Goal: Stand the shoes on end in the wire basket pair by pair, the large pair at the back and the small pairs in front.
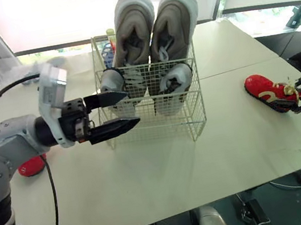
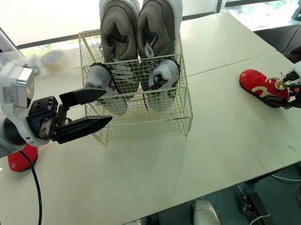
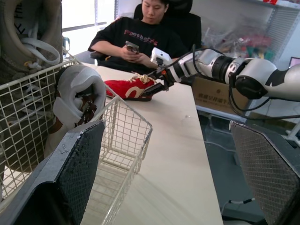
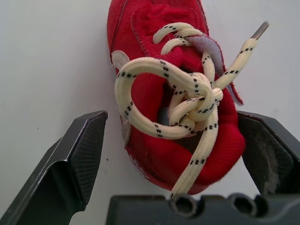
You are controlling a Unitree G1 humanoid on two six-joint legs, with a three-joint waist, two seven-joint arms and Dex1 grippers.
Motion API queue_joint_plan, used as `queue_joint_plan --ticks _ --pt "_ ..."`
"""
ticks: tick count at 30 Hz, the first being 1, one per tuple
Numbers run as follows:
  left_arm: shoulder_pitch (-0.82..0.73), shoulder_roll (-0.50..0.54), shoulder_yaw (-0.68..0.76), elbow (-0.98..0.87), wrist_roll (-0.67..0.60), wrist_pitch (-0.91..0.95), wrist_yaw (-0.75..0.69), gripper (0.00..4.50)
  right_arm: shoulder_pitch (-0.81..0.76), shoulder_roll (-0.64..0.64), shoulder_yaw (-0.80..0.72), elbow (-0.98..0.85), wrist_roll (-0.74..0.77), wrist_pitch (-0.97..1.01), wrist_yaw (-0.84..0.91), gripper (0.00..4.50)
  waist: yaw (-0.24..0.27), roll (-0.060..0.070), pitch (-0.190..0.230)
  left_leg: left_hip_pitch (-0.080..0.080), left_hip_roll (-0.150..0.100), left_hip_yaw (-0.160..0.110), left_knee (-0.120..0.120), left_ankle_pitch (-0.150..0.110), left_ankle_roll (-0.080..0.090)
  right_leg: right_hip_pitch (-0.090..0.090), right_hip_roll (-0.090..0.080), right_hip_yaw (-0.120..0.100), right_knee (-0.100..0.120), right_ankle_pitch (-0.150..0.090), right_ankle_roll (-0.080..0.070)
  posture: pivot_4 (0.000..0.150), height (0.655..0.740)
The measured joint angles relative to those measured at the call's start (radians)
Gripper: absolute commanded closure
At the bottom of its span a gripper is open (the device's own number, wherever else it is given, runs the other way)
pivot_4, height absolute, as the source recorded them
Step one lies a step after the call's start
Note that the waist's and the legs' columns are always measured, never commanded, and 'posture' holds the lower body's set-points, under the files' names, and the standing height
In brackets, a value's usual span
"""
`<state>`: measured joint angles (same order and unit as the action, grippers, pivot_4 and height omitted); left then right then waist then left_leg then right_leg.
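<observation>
- Bench [image 1: 167,179]: pale and flat, carrying everything below.
- Left gripper [image 1: 131,107]: hovers over the near left of the bench, aimed at the wire basket [image 1: 152,121]; fingers [image 1: 119,128] released, wide apart, nothing between them; tips just beside the basket's left front corner, contact impossible to tell.
- Red shoe [image 1: 31,166]: lies on the bench beside the left forearm, partly hidden by it, well apart from the basket.
- Right gripper [image 4: 171,115]: sits low over the bench at the far right; fingers spread on either side of the heel end of a second red shoe [image 1: 262,89], not clenched, one clear of it, the other close against its side.
- Second red shoe: rests sole down on the bench, well to the right of the basket, with cream laces [image 4: 187,93] flecked black in a loose bow.
- Wire basket: stands mid-bench, white mesh.
- Small grey pair [image 1: 175,85]: stands on end, side by side, in the basket's middle row.
- Large grey pair [image 1: 172,19]: stands on end, side by side, at the back of the basket, rising well above the rim.
- Person [image 3: 145,33]: sits in a dark chair [image 3: 187,23] beyond the bench, in a black shirt, holding a phone [image 3: 132,47].
</observation>
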<state>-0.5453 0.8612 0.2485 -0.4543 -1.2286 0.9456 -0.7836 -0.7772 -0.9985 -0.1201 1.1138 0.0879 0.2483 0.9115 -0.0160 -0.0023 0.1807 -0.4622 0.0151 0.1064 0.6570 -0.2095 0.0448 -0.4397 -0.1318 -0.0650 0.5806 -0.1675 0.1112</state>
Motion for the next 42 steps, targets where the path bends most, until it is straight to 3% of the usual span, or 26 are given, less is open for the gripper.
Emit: queue_joint_plan --ticks 1,4,12,19,30,36,42 --pt "0.000 0.000 0.000 0.000 0.002 0.000 0.002 0.10 -0.009 0.000 0.000 0.010 -0.004 -0.002 0.000 0.00 -0.001 0.000 0.000 0.000 0.000 0.000 0.000 0.000 0.000 0.000 0.000 0.000 0.000 0.000 0.000 0.150 0.7347" --pt "0.000 0.000 0.000 -0.001 0.017 -0.002 0.008 0.04 -0.023 0.009 0.000 0.029 -0.008 -0.009 -0.002 0.77 -0.002 0.000 0.000 0.000 0.000 0.000 0.000 0.000 0.000 0.000 0.000 0.000 0.000 0.000 0.000 0.150 0.7347" --pt "-0.015 -0.024 -0.030 0.002 0.049 -0.022 0.009 0.04 -0.029 0.021 0.000 0.030 -0.027 -0.008 0.017 4.46 -0.002 0.000 0.000 0.000 0.000 0.000 0.000 0.001 -0.001 0.000 0.000 0.000 0.000 0.000 0.000 0.150 0.7347" --pt "-0.062 -0.058 -0.035 0.061 0.065 -0.035 0.022 0.04 -0.024 0.007 -0.010 -0.124 -0.023 -0.008 0.040 4.48 -0.002 0.003 0.001 0.001 0.000 0.000 0.000 0.002 0.001 0.000 0.000 0.000 0.001 0.000 0.000 0.150 0.7347" --pt "-0.216 -0.073 -0.028 0.271 0.038 0.000 0.011 0.04 -0.086 -0.084 -0.166 -1.013 0.158 0.124 -0.016 4.48 0.004 0.005 0.002 0.001 0.001 -0.001 -0.001 0.001 -0.002 -0.002 0.001 0.000 0.004 -0.001 0.002 0.150 0.7347" --pt "-0.350 -0.080 -0.045 0.409 0.043 0.050 -0.052 0.04 -0.141 0.012 -0.055 -1.312 0.262 0.151 0.003 4.48 0.005 0.005 0.002 0.000 0.001 -0.001 0.000 0.001 -0.001 -0.002 0.000 0.000 0.005 -0.001 0.002 0.150 0.7347" --pt "-0.413 -0.081 -0.052 0.474 0.045 0.093 -0.103 0.04 -0.123 0.074 0.099 -1.382 0.191 0.002 0.036 4.48 0.005 0.005 0.002 0.000 0.000 0.000 0.001 0.002 0.001 -0.001 0.000 0.000 0.004 -0.001 0.002 0.150 0.7347"
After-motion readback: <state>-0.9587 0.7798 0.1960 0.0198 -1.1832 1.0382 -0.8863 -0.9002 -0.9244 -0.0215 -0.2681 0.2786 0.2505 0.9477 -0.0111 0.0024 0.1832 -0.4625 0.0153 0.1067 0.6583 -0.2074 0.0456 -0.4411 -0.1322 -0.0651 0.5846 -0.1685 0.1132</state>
